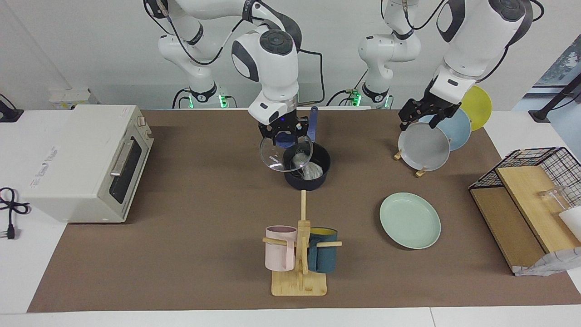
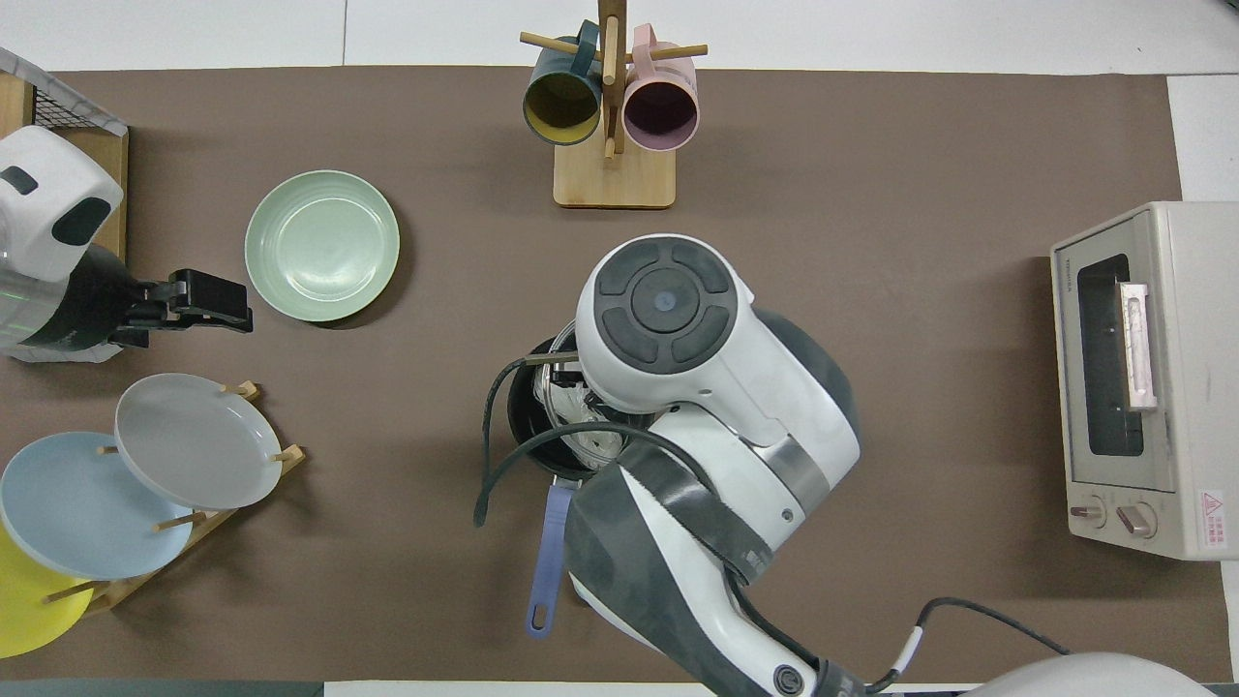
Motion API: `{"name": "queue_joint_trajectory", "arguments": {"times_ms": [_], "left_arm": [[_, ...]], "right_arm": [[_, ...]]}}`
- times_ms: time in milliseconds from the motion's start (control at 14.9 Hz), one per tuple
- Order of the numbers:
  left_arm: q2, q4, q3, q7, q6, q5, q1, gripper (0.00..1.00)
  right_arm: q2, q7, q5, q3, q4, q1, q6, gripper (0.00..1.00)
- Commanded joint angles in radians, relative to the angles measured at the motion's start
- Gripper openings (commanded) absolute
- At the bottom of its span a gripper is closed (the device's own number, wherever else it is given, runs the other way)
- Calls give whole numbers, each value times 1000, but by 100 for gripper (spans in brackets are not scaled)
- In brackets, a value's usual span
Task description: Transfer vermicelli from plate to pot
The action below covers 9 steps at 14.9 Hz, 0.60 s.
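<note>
Right gripper: clamping the blue knob of a glass lid, hanging tilted over the pot. Vermicelli: lying inside the pot. Left gripper: fingers apart, hovering high up beside the mint-green plate. Mint-green plate: sitting bare.

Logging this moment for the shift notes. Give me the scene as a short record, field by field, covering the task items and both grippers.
vermicelli: inside the pot
pot: on the mat, handle toward the robots, partly covered by the lid
plate: bare, toward the left arm's end of the table
glass lid: tilted, held by its blue knob above the pot's rim
right gripper: shut on the glass lid, over the pot
left gripper: open, holding nothing, high up between the plate rack and the plate
transfer: done by the look of it; lid not yet seated
</note>
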Motion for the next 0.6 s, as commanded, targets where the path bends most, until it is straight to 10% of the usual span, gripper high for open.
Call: {"name": "queue_joint_trajectory", "arguments": {"times_ms": [0, 536], "left_arm": [[-23, -35, -13, 28, 27, 22, 25, 100], [66, 143, 25, 31, -71, 36, -10, 100]], "right_arm": [[57, 93, -72, 30, 8, 14, 42, 0], [198, 251, -277, 85, 28, 73, 36, 0]]}}
